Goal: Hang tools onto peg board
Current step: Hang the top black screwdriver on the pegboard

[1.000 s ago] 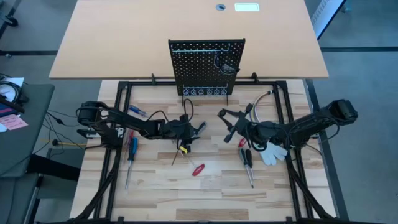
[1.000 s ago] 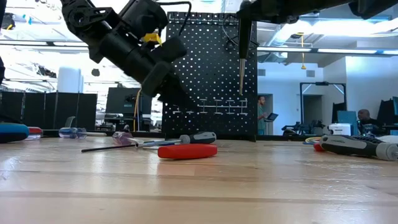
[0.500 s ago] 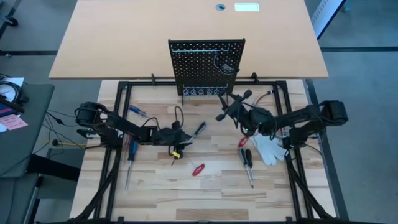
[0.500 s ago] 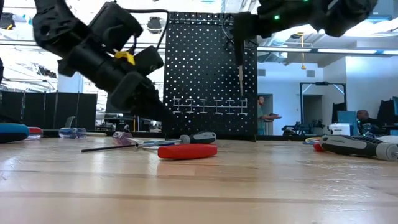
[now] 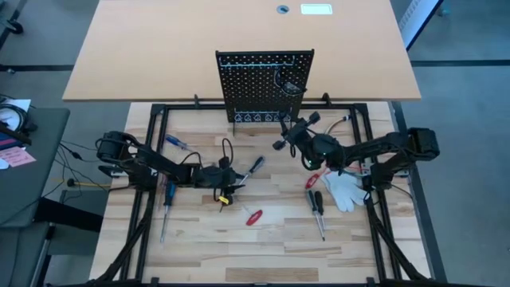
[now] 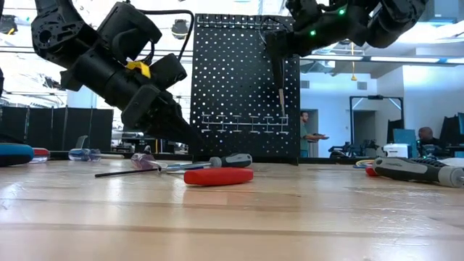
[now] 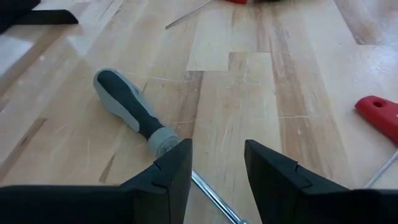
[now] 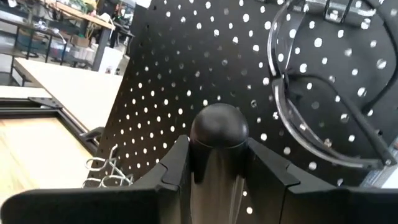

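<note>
The black peg board point(image 5: 264, 86) stands upright at the table's far side, with hooks along its bottom point(image 8: 104, 169). My right gripper point(image 5: 289, 138) is just in front of it, shut on a black-handled screwdriver point(image 6: 280, 80). My left gripper point(image 7: 217, 167) is open low over the table's middle. Its fingers hover above the metal shaft point(image 7: 211, 194) of a grey-and-black-handled screwdriver point(image 7: 127, 104), which lies flat on the wood point(image 5: 253, 166). My right gripper pinches the screwdriver's black handle point(image 8: 219, 158) between its two fingers, just below the rounded butt end point(image 8: 219, 124). The fingers come about level from the near side, pointing at the peg board, across the handle. The screwdriver hangs upright, shaft down, clear of the table.
Clear safety glasses point(image 8: 298, 112) hang on the peg board's right part. A red-handled tool point(image 5: 253, 217) lies in the middle. Blue and red screwdrivers point(image 5: 169, 190) lie at the left, black ones point(image 5: 316, 203) and a white glove point(image 5: 347, 191) at the right.
My right gripper has carried the screwdriver toward the table's far edge, up to the peg board, keeping it upright. My left gripper has drawn back toward the table's left and near edge and has come lower. The grey-and-black-handled screwdriver has stayed on the wood.
</note>
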You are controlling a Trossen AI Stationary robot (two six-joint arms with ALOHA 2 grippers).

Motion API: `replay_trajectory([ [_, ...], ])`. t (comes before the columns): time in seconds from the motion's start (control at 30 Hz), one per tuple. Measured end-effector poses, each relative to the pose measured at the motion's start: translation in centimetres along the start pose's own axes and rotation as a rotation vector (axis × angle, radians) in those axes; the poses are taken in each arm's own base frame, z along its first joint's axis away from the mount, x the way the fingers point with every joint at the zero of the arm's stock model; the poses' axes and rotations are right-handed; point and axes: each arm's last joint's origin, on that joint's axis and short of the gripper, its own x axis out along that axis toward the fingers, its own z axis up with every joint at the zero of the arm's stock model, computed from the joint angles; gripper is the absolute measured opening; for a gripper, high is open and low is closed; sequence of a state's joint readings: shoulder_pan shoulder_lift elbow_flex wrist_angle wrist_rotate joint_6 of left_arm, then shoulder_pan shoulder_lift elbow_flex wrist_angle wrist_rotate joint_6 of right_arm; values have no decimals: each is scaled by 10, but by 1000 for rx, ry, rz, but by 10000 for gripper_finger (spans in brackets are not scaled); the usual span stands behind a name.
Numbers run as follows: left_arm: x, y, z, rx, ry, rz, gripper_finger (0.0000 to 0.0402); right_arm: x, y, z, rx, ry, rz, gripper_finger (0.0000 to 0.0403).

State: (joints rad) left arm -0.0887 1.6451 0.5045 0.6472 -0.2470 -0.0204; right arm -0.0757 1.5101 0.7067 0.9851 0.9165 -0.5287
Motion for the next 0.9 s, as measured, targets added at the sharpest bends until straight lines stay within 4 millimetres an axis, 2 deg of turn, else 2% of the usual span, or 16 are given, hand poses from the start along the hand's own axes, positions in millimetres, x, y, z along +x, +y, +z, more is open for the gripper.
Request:
replay_trajectory([
  [0.37,0,0,0,-1,-3,0,141,15,-8,-17,101,98,-36,112],
  [0.7,0,0,0,-3,-3,0,141,22,-14,-23,152,117,-62,114],
  [0.9,0,0,0,-4,-3,-1,141,25,-16,-29,177,152,-70,177],
])
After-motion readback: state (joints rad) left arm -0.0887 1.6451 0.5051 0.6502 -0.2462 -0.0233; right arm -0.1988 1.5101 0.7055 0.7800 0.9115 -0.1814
